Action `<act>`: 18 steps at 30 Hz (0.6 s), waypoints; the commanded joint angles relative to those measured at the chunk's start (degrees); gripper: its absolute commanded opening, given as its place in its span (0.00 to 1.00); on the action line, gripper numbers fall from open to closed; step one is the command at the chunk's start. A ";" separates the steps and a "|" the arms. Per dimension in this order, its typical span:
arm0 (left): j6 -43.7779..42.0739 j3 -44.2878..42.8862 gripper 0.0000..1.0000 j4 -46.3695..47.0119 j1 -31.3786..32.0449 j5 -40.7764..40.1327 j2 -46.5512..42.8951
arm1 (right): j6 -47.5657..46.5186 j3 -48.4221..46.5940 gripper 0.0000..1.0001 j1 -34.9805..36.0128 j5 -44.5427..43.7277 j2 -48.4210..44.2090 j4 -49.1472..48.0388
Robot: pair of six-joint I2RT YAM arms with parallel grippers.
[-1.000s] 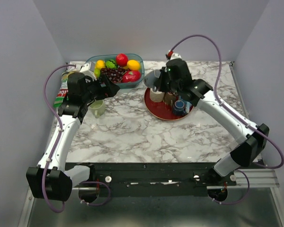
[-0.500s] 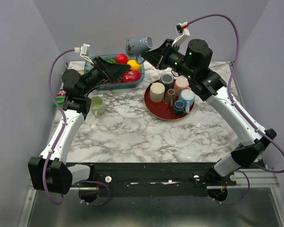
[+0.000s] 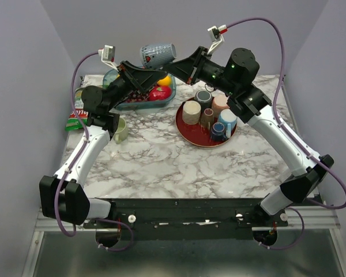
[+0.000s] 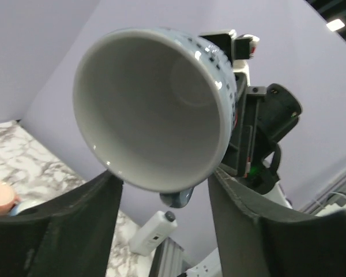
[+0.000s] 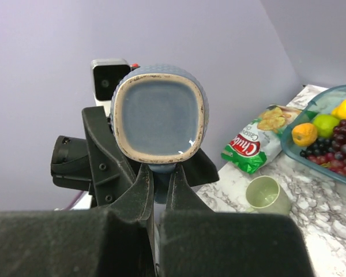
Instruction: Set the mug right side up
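A blue-grey mug [image 3: 157, 55] with small dark marks hangs in the air above the table's back left, lying on its side. My right gripper [image 3: 172, 66] is shut on its handle [image 5: 160, 173]. The mug's flat base [image 5: 158, 112] faces the right wrist camera. Its white inside [image 4: 155, 109] faces the left wrist camera. My left gripper [image 3: 153, 72] is open. Its two fingers [image 4: 63, 225] stand either side of the mug's handle, just below the rim. The handle [image 4: 176, 199] shows under the rim.
A red tray [image 3: 190, 137] holds several cups at the table's back right. A green cup [image 3: 120, 130] stands at the left, also in the right wrist view [image 5: 267, 194]. A fruit bowl [image 3: 161, 95] and a chips bag [image 5: 256, 138] lie at the back left.
My right gripper rose from the tray with the mug and carried it left and upward. My left gripper lifted off the table area and now brackets the mug's handle.
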State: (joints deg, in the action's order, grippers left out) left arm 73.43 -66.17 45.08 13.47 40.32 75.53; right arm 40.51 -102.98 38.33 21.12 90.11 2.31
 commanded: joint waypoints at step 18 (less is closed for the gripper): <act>-0.55 -1.06 0.00 2.05 0.59 -1.73 0.24 | 0.28 6.74 0.44 -0.09 1.03 -1.60 -4.78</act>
State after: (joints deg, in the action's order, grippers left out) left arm 78.43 -66.13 50.35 13.65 39.70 77.06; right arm 43.51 -97.73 37.65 22.02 89.56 -5.76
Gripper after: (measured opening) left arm 0.111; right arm 0.230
